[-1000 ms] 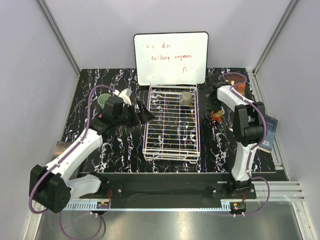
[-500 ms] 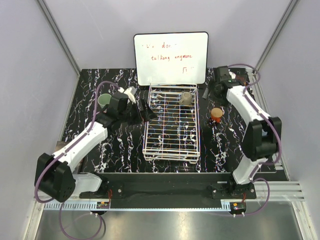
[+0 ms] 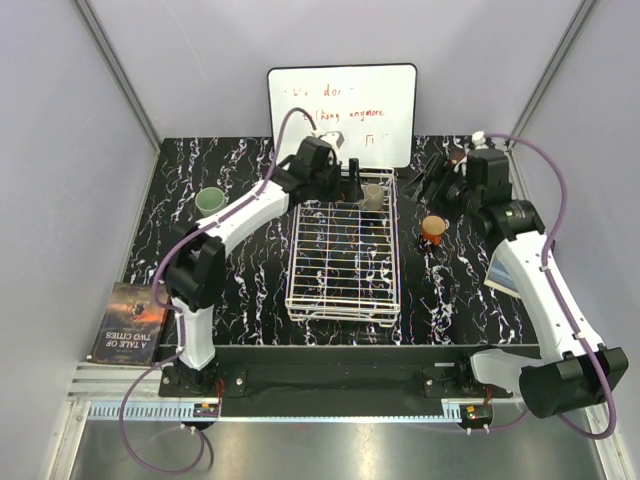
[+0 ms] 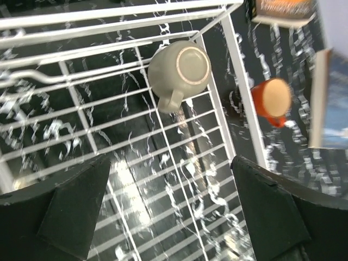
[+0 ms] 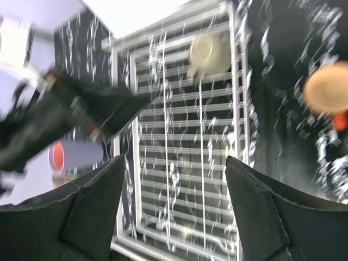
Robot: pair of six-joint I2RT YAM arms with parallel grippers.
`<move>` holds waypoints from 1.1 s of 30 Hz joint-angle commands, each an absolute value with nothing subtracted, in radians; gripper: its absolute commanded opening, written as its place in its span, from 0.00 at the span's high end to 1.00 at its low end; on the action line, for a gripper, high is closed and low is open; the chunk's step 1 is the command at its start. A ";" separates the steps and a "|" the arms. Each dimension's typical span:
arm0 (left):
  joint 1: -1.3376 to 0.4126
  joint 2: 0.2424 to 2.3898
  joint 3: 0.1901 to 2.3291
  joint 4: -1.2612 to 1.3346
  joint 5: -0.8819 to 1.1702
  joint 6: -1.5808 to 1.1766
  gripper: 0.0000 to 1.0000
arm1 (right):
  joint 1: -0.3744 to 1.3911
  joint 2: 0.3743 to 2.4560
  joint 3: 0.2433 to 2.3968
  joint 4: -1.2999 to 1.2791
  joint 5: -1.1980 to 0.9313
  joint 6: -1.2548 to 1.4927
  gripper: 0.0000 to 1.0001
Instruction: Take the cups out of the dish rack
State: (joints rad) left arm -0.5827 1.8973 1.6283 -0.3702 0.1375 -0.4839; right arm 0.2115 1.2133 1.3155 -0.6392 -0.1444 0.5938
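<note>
The white wire dish rack stands mid-table. A beige-grey cup with a handle sits in its far right corner; it also shows in the left wrist view and the right wrist view. My left gripper is open and empty over the rack's far end, just left of that cup, with the rack's grid between its fingers. An orange cup stands on the table right of the rack. A pale green cup stands on the table at the left. My right gripper is open and empty, beyond the orange cup.
A whiteboard leans against the back wall behind the rack. A book lies at the table's near left edge. Another book lies at the right under my right arm. My left arm crosses the right wrist view.
My left arm has swung from the rack's left side to its far end, beside the beige-grey cup. My right gripper has drawn back from the orange cup, which stands alone on the table.
</note>
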 commanded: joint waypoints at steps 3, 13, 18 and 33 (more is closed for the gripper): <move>-0.617 2.026 1.724 -0.281 0.092 -0.224 0.01 | 0.236 1.137 1.229 -0.600 -0.284 0.594 0.19; -0.615 2.129 1.730 -0.065 0.184 -0.089 0.01 | 0.258 1.031 1.170 -0.635 -0.304 0.630 0.20; -0.620 2.197 1.811 -0.032 0.212 -0.078 0.01 | 0.259 0.986 1.158 -0.693 -0.270 0.612 0.20; -0.646 2.341 1.915 -0.003 0.285 -0.107 0.01 | 0.259 0.940 1.106 -0.764 -0.241 0.597 0.20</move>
